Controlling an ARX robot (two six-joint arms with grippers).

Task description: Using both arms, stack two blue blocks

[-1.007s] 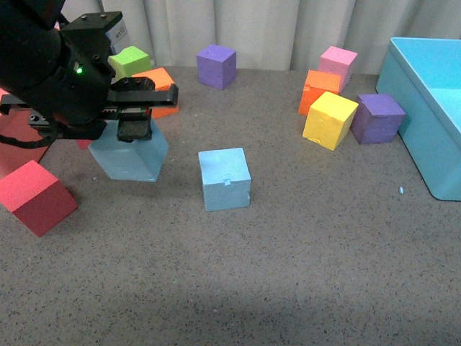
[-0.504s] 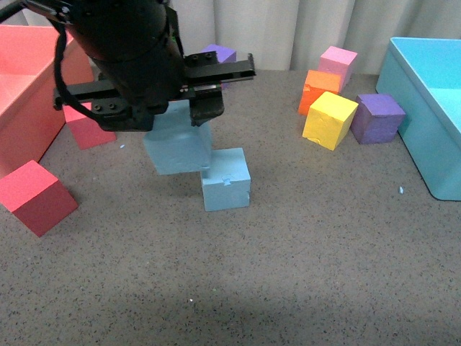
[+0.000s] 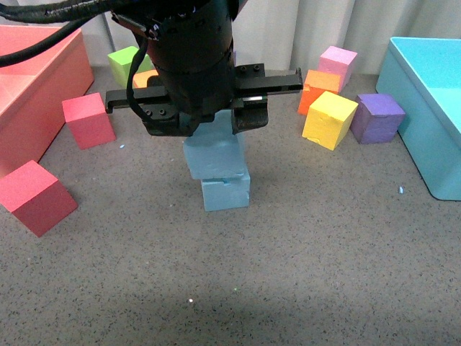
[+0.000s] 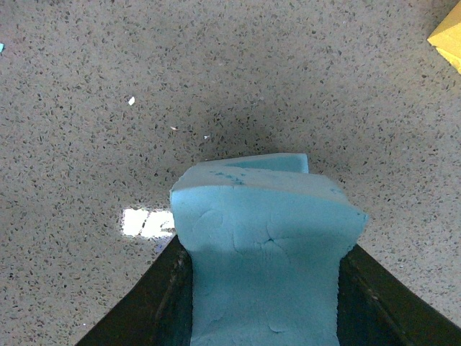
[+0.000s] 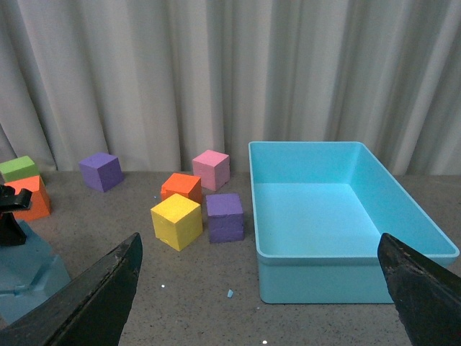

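Observation:
My left gripper (image 3: 212, 133) is shut on one blue block (image 3: 212, 153) and holds it, slightly tilted, right over the second blue block (image 3: 226, 191), which stands on the grey table. The held block sits a little to the left of the lower one; I cannot tell whether they touch. In the left wrist view the held block (image 4: 266, 252) fills the space between the black fingers (image 4: 169, 303), and a sliver of the lower block (image 4: 268, 163) shows beyond it. My right gripper (image 5: 263, 288) is open and empty, far to the right; both blue blocks (image 5: 32, 270) show at its view's edge.
A big turquoise bin (image 3: 425, 94) stands at the right and a red bin (image 3: 36, 94) at the left. Red cubes (image 3: 36, 196) (image 3: 88, 119) lie at the left. Yellow (image 3: 330, 119), purple (image 3: 378, 117), orange (image 3: 320, 83), pink (image 3: 338, 61) and green (image 3: 126, 63) cubes lie at the back.
My left arm has carried the blue block from the left side to the right, ending over the second blue block. The lower block has not moved.

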